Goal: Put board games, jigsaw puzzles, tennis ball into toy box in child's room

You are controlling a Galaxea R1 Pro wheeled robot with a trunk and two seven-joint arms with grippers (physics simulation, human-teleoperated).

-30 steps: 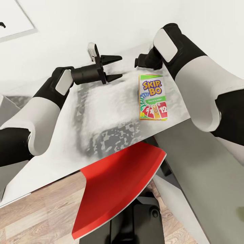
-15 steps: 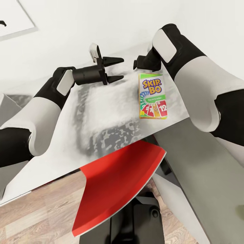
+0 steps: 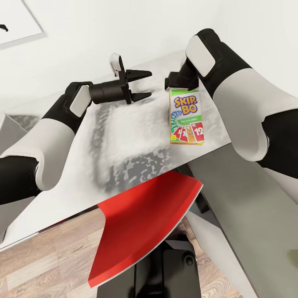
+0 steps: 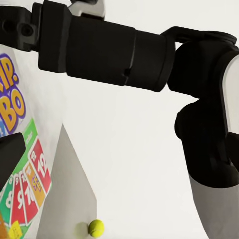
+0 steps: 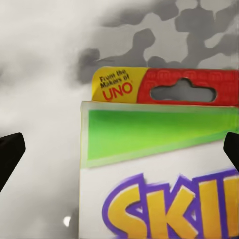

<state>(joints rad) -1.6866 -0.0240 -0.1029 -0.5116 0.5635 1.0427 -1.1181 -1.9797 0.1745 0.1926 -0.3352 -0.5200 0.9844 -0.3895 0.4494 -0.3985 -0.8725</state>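
Right gripper (image 3: 176, 81) fingers spread wide, dropped closer since a second ago onto top edge of orange-green "Skip-Bo" card box (image 3: 186, 117); box unmoved, flat on mottled grey-white bed (image 3: 124, 140). Left gripper (image 3: 142, 85) fingers apart, idle nearby. Grasp likely imminent.

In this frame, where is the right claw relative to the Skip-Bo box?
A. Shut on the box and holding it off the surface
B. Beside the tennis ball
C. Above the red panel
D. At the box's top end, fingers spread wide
D: in the right wrist view the Skip-Bo box lies flat and runs out of view under the right one of the spread dark fingertips, and the head view puts the right claw at its top end.
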